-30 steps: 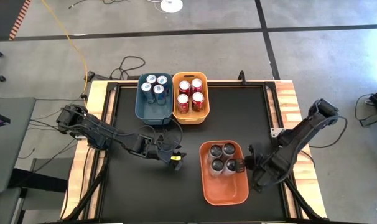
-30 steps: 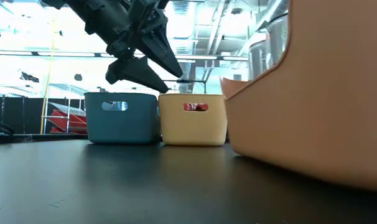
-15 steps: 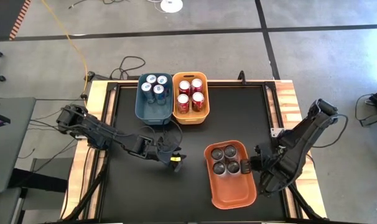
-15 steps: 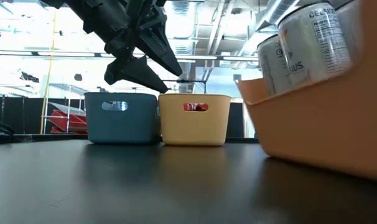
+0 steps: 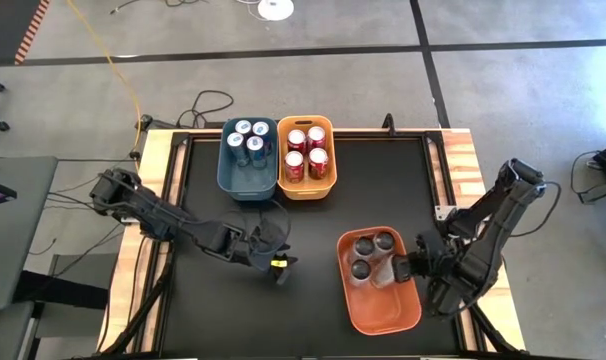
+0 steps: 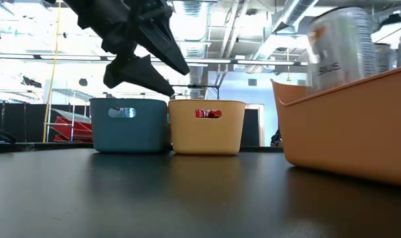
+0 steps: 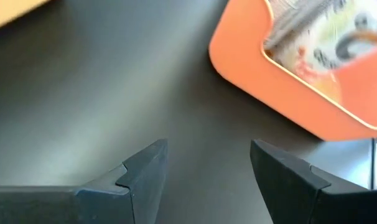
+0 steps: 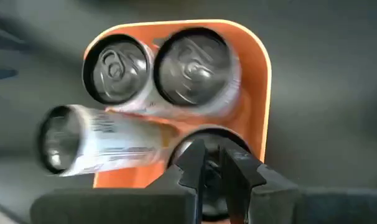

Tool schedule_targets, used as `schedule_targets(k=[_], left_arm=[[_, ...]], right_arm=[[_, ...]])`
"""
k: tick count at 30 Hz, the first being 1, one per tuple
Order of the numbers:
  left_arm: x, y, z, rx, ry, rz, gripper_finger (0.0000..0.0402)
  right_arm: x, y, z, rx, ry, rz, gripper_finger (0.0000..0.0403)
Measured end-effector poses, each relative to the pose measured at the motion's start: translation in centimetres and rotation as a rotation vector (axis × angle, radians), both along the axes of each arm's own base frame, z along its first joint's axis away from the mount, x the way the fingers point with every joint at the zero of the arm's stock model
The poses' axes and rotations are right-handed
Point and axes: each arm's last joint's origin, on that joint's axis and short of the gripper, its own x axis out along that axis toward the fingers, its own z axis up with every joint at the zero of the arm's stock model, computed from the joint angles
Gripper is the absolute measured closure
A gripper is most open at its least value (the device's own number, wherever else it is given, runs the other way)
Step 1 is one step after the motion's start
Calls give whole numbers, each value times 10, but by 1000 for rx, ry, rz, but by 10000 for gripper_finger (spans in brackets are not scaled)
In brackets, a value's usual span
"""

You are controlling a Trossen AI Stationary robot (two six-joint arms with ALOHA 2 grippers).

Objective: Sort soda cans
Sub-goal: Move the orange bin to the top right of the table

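The orange bin (image 5: pixel 383 312) sits at the table's near right and holds several silver soda cans. Two cans (image 8: pixel 117 65) (image 8: pixel 195 62) stand upright at its far end. A third can (image 8: pixel 107 146) lies tipped and blurred, its top toward the table's left. A fourth can (image 8: pixel 207 134) is half hidden behind my right gripper (image 8: pixel 214 171), whose fingers point steeply down over it by the bin's right wall, a narrow gap between them. My left gripper (image 5: pixel 277 264) hangs open above the bare table, left of the bin, with nothing between its fingers. My right gripper stands over the fourth can and the bin's right wall (image 8: pixel 264 124). Its own fingers hide the place, and I cannot tell whether it touches either.
A blue bin (image 5: pixel 245 178) with blue cans and a yellow bin (image 5: pixel 307 188) with red cans stand side by side at the table's far edge. Bare black table (image 5: pixel 233 310) lies between them and the orange bin.
The orange bin has slid toward the table's right edge and turned a little, with my right gripper moving alongside it. My right gripper has also risen. One silver can in the bin has tipped over from upright.
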Motion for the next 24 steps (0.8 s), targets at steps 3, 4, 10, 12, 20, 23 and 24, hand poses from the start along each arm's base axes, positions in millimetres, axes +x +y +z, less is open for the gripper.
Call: schedule_targets(k=[3,4,10,12,20,23,24], left_arm=[[-2,-5,0,-4,-2,-9,178],[-2,-6,0,-2,-3,-10,178],[-3,-7,0,-12,-8,2,178],[-3,-7,0,-12,-8,3,178],[-5,-11,0,-16,2,-17,178],[-8,-13,-3,-5,44,-21,178],[-10,-13,-5,-5,65,-16,178]], right_arm=[[-3,3,0,1,-5,11,338],[-3,3,0,8,2,12,338],[-3,4,0,24,3,12,337],[-4,5,0,25,2,15,337],[-8,14,19,47,-55,81,337],[-10,26,35,73,-100,209,338],[-10,32,40,74,-126,286,340]])
